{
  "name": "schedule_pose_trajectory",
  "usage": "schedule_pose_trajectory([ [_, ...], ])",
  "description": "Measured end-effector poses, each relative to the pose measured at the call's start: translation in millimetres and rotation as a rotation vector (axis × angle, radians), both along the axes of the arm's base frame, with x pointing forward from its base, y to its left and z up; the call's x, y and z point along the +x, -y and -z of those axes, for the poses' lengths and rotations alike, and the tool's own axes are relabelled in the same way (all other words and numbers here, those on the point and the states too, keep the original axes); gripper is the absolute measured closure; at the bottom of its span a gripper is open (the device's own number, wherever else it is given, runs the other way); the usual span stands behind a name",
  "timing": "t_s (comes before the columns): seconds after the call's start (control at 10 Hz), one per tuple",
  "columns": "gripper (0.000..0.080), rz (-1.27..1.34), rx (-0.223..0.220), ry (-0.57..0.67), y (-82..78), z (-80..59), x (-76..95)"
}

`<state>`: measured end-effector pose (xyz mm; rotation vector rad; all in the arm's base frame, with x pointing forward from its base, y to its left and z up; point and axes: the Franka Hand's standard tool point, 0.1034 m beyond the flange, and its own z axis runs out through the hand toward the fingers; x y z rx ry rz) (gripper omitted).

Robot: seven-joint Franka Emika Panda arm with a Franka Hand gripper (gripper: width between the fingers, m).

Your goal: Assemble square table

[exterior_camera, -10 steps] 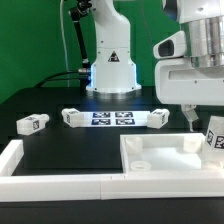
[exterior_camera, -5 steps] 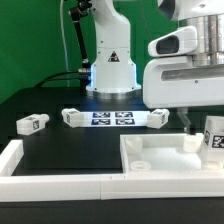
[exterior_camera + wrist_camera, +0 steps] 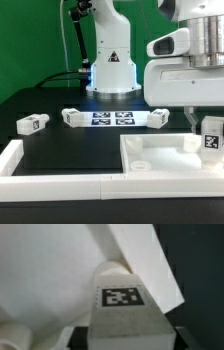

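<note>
The white square tabletop (image 3: 165, 160) lies at the exterior view's lower right, rim up. My gripper (image 3: 206, 128) is shut on a white tagged leg (image 3: 211, 136) and holds it upright over the tabletop's near right corner. In the wrist view the held leg (image 3: 122, 308) fills the middle, its tag facing the camera, with the dark fingers (image 3: 84, 336) on both sides. The tabletop's rim (image 3: 140, 263) lies just beyond it. Three more legs lie on the black table: one at the left (image 3: 31, 123), and one at each end (image 3: 72, 117) (image 3: 158, 118) of the marker board.
The marker board (image 3: 112, 118) lies in front of the robot base (image 3: 110, 60). Long low white border strips (image 3: 40, 170) run along the left and front edges of the table.
The gripper with the held leg has shifted a little toward the exterior view's left, over the tabletop's corner. The loose legs and the tabletop have not moved.
</note>
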<state>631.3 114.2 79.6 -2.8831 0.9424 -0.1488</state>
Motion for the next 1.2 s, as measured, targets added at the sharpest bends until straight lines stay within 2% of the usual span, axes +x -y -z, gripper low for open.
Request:
schedule_pose_trajectory([
  [0.1, 0.0511, 0.154, 0.013, -0.012, 1.0, 0.0, -0.4],
  [0.3, 0.051, 0.579, 0.092, -0.049, 1.6, 1.3, -3.5],
  [0.5, 0.0508, 0.892, 0.184, -0.083, -2.9, 1.8, -3.9],
  [0.6, 0.0508, 0.949, 0.192, -0.092, -5.5, 1.9, -3.8],
  [0.7, 0.0433, 0.946, 0.191, -0.092, -5.5, 2.4, -4.0],
  [0.8, 0.0298, 0.938, 0.19, -0.091, -5.5, 2.6, -4.0],
  [0.9, 0.0298, 0.866, 0.176, -0.086, -5.6, 2.6, -4.5],
  [1.0, 0.0181, 0.641, 0.125, -0.083, -7.6, 2.0, -6.2],
  [1.1, 0.0158, 0.45, 0.101, -0.065, -9.0, -0.2, -4.1],
  [1.2, 0.0158, 0.384, 0.092, -0.056, -9.6, -0.7, -4.0],
])
